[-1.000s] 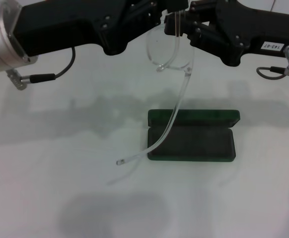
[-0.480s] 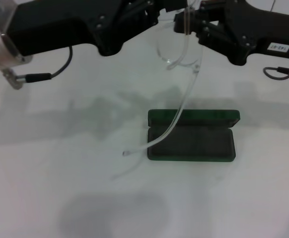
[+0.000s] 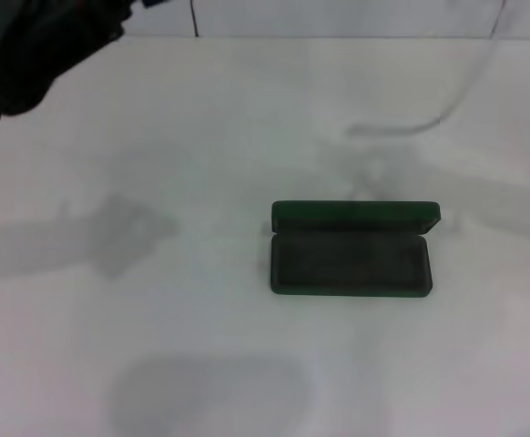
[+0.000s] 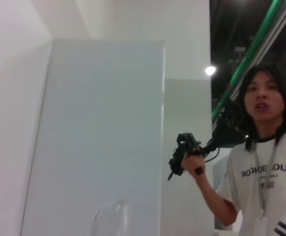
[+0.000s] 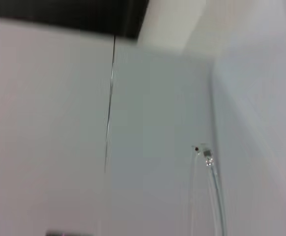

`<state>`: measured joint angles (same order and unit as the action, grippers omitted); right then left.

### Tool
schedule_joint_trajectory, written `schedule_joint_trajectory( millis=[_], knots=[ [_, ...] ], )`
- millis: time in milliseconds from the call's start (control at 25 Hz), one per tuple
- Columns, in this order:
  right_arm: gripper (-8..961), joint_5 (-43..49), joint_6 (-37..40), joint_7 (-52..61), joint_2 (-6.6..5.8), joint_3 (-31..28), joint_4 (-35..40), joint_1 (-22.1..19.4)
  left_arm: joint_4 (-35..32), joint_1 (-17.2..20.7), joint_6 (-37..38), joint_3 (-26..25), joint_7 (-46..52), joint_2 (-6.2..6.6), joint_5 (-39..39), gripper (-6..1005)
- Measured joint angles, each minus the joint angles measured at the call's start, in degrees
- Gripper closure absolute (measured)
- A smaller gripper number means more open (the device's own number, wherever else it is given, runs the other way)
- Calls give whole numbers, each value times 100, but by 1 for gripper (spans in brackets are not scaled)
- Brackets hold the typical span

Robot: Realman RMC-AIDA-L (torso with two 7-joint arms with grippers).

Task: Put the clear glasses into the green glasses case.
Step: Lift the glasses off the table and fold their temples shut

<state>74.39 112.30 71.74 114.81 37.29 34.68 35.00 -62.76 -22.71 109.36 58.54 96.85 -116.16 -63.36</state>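
The green glasses case [image 3: 351,250] lies open near the middle of the table [image 3: 201,346], its long axis parallel to the table's near edge, the raised lid on the far side and the dark lined tray facing up. The clear glasses [image 3: 470,77] are mostly out of the head view: only 1 thin transparent arm shows, hanging above the table's far right corner, curving down and toward the left, its tip well above and beyond the case. The right wrist view shows a thin clear arm [image 5: 212,191] too.

The left arm [image 3: 37,41] shows only as a dark mass at the far left corner. Its pincer is not visible, so I cannot tell whether it is spread or pinching. The right pincer is nearly closed, most likely pinching the glasses.

The risk, as I judge it: the long trailing arm may catch the case lid or rim on the way down, shoving the light case or leaving the glasses straddling the edge.
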Motion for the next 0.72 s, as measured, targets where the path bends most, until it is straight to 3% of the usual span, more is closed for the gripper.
schedule_joint_trajectory(
  millis=[240,520,560,720],
  knots=[
    [861,-1156,365,-100,21,-143,-64,-284,5,-26,10,65,-54,-25,-347,926],
    [861,-1835,622,-192,38,-126,-347,-206,28,-170,13,206,-70,-97,-787,926],
    [861,-1867,625,-218,39,-116,-391,-164,246,-404,15,630,-231,-110,-914,926],
    [861,-1882,630,-462,55,-66,-720,146,642,-724,15,973,-471,-144,-933,926]
  ],
)
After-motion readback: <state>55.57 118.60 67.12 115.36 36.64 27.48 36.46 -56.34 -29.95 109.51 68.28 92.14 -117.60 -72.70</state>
